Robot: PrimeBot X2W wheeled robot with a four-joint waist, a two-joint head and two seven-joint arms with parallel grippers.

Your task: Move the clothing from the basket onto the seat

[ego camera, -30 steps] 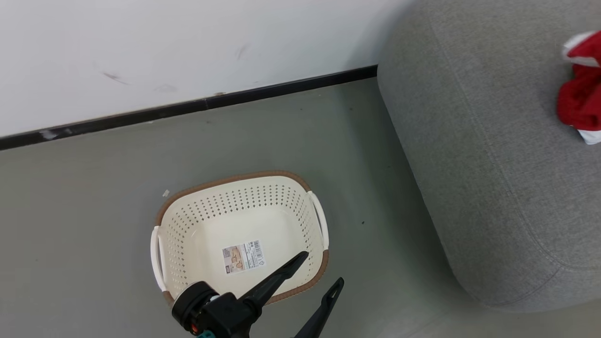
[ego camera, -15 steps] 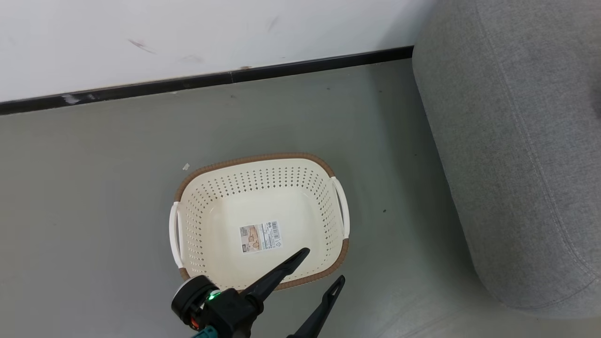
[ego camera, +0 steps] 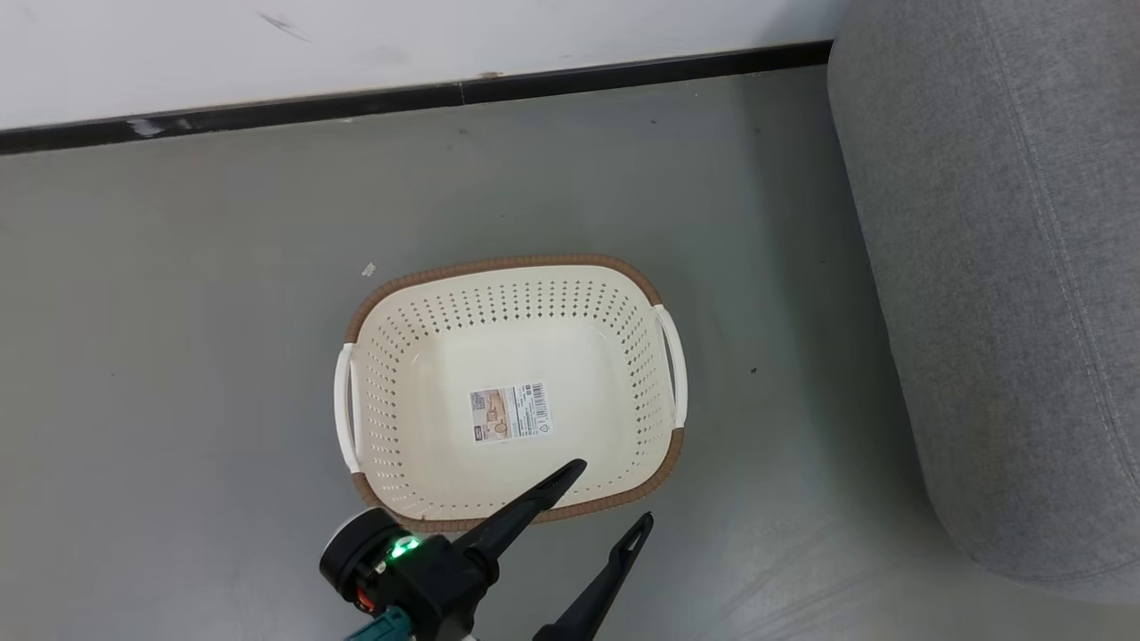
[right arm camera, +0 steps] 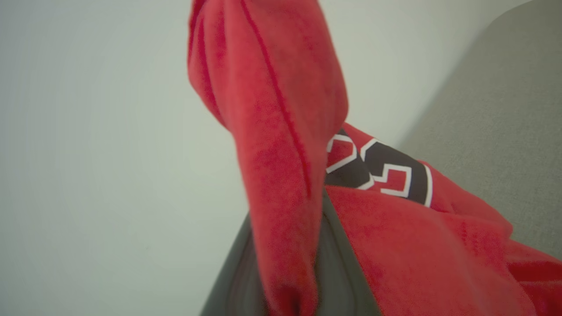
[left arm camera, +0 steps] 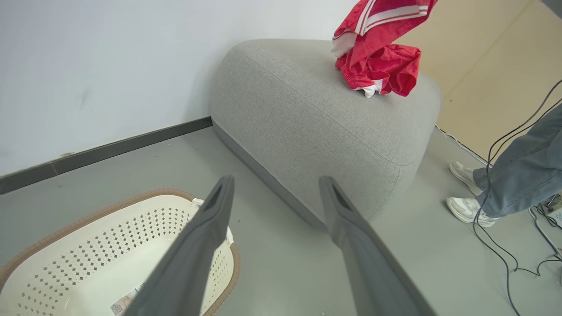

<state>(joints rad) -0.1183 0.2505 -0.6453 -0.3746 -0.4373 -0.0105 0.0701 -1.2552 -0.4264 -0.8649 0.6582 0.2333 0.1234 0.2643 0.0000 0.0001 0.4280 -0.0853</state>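
Observation:
The cream perforated basket (ego camera: 512, 392) with its brown rim stands on the floor; a paper label lies on its bottom. My left gripper (ego camera: 613, 495) hovers open over the basket's near right rim, nothing between its fingers. The basket (left arm camera: 109, 245) also sits at the lower left of the left wrist view, below the open left gripper (left arm camera: 276, 181). Red clothing (left arm camera: 377, 66) with striped white trim rests on top of the grey seat (left arm camera: 307, 114), one part drawn upward past the frame's top. In the right wrist view, my right gripper (right arm camera: 285, 263) is shut on red clothing (right arm camera: 281, 131) above the seat (right arm camera: 505, 123).
The seat (ego camera: 1006, 267) rises just right of the basket, with a strip of grey floor (ego camera: 766, 427) between them. A white wall with a black baseboard (ego camera: 401, 93) runs behind. A person's legs and white shoes (left arm camera: 470, 206) stand beyond the seat, among black cables (left arm camera: 505, 245).
The head camera has swung down and left: basket and seat have shifted up and right in the picture, and the red clothing has left its right edge. The left gripper stays open.

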